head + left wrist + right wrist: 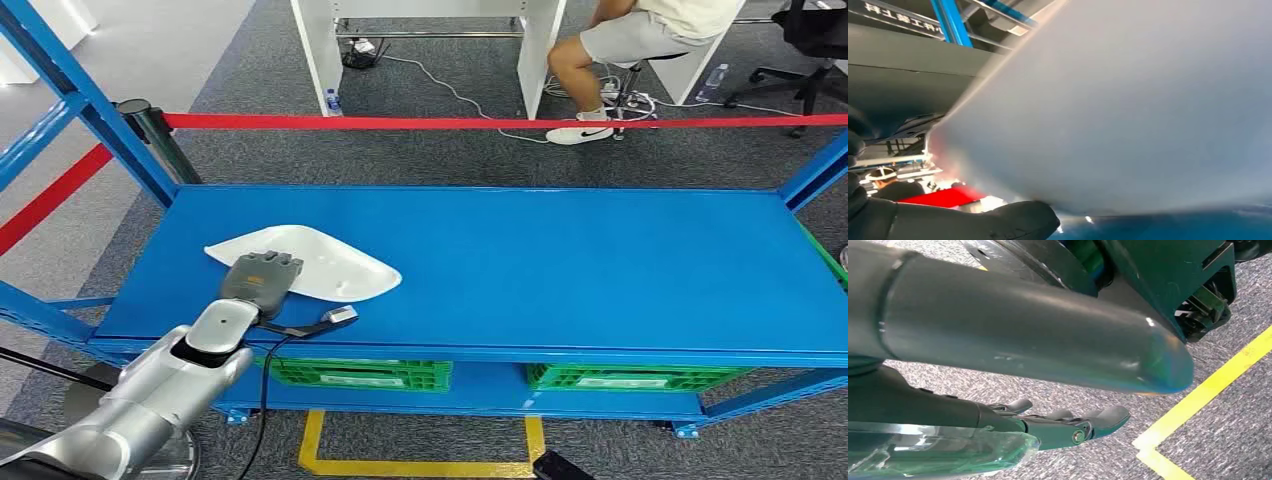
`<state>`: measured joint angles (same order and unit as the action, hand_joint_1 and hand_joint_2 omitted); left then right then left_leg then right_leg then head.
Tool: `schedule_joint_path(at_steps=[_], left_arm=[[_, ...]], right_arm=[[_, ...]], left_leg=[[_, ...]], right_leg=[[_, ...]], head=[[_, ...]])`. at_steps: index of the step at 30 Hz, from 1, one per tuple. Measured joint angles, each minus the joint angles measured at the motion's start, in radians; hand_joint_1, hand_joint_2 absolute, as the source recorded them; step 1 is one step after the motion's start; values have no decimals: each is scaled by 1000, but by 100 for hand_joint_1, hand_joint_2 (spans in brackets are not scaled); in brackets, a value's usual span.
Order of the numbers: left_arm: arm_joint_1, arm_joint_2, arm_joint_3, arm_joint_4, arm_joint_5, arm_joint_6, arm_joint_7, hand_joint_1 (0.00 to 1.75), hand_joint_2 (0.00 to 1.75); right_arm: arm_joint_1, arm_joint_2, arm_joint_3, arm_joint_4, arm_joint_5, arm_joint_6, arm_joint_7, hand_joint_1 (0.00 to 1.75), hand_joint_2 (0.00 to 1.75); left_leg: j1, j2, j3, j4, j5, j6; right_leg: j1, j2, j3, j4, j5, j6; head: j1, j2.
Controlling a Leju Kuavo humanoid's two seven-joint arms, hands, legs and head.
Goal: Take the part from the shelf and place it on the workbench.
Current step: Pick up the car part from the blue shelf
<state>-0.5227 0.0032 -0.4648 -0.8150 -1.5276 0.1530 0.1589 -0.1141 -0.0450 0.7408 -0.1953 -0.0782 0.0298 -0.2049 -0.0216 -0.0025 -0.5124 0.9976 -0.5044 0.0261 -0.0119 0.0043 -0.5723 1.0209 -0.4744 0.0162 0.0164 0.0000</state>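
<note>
Our left hand (262,281) rests on the flat white plastic part (330,264) over the blue metal surface (600,270); we cannot tell its grip. Our right hand (1068,427) hangs with fingers apart, holding nothing, above grey carpet (1228,410).

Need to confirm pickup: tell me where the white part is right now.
In the head view the white part is tilted up over the left half of the blue shelf top, its near edge under the left hand.

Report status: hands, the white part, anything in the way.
Left hand rests on the white part, grip unconfirmed. Right hand hangs empty, fingers extended. Part is tilted up over blue shelf. Nothing blocking.
</note>
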Motion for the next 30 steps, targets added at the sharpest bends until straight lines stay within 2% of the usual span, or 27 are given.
schedule_joint_path(at_steps=[12, 24, 27, 30], left_arm=[[-19, -3, -3, 27, 0, 8, -44, 175, 175], [3, -2, -3, 28, 28, 103, -65, 175, 175], [26, -2, 3, 7, 75, 133, -105, 175, 175], [78, 1, 20, -60, 189, 141, -189, 175, 175]], right_arm=[[-1, 1, -6, 0, 0, 1, 0, 0, 0], [0, 1, -11, 0, 0, 1, -5, 0, 0], [2, 1, -15, 0, 0, 0, -15, 0, 0], [7, 1, -22, 0, 0, -5, -25, 0, 0]], left_leg=[[0, 0, -1, 0, 0, 0], [0, 0, 0, 0, 0, 0], [0, 0, 0, 0, 0, 0], [-1, 0, -1, 0, -1, 0]], right_leg=[[0, 0, 1, 0, 0, 0], [0, -1, 0, 0, 0, 0], [0, -1, 0, 0, 0, 0], [-1, -1, 0, 0, 0, 0]], head=[[0, 0], [0, 0], [0, 0], [0, 0]])
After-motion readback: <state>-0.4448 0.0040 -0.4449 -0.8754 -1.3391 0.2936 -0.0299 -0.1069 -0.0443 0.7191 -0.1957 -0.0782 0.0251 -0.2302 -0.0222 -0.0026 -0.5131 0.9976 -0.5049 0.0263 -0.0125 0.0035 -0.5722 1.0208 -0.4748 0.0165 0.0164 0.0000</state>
